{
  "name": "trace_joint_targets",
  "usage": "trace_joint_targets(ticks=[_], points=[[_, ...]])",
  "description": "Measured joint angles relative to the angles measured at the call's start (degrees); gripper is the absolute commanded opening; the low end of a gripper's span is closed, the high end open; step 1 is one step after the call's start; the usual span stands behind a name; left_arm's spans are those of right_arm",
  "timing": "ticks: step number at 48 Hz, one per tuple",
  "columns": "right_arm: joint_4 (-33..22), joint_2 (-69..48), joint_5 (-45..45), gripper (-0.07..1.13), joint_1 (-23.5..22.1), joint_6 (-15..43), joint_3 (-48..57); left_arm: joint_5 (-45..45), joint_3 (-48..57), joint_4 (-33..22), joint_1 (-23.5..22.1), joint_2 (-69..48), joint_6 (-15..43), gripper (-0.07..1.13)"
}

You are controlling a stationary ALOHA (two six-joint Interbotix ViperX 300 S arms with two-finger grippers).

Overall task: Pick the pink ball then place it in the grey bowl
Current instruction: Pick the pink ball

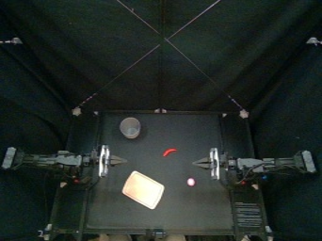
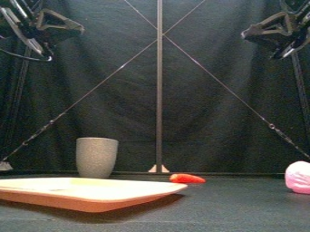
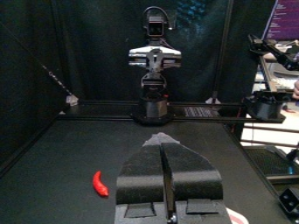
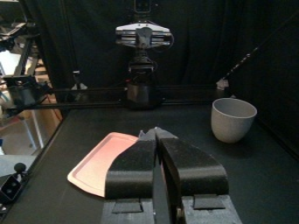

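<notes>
**Task not yet begun: ball on the tabletop, both pincers closed and empty.**

The pink ball (image 1: pixel 191 182) lay on the tabletop (image 1: pixel 189 215), right of the middle and toward the front, near the flat pink tray (image 1: pixel 143 189). The grey bowl (image 1: pixel 131 125) stood upright at the back, left of the middle and well apart from the ball. A red chilli toy (image 1: pixel 170 151) lay between them. The left pincer (image 1: pixel 122 162) and the right pincer (image 1: pixel 195 166) hung raised at their own sides, each with its jaws pressed together and holding nothing. By my judgement every step was left to do: reaching the ball, opening around it, grasping, carrying it across, and releasing it in the bowl. The right pincer was the nearer to the ball.
</notes>
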Motion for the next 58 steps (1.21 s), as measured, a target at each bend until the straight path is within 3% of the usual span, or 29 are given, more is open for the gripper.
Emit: trace_joint_targets(ticks=[4,16,22,31,49,58], points=[[-0.09,1.05,0.09,0.18,0.09,0.26,0.26,-0.18,0.09,0.00,0.44,0.00,-0.09,0.11],[1.14,10.90,0.53,0.84,2.46,1.67,1.76,-0.62,0.70,-0.09,1.85,0.00,-0.09,0.11],[3.96,16.08,0.53,1.05,3.16,2.37,1.76,-0.79,0.70,-0.18,2.37,-0.09,-0.09,0.12],[6.24,22.76,1.49,1.05,4.57,2.37,1.67,-0.97,0.70,-0.18,2.55,-0.09,-0.18,0.11],[10.28,34.19,19.86,1.05,8.61,2.37,-1.41,-0.97,0.70,-0.26,2.81,-0.09,-0.18,0.12],[10.81,37.62,22.41,1.05,8.61,2.29,-2.90,-0.97,0.88,-0.18,2.99,-0.09,-0.18,0.11]])
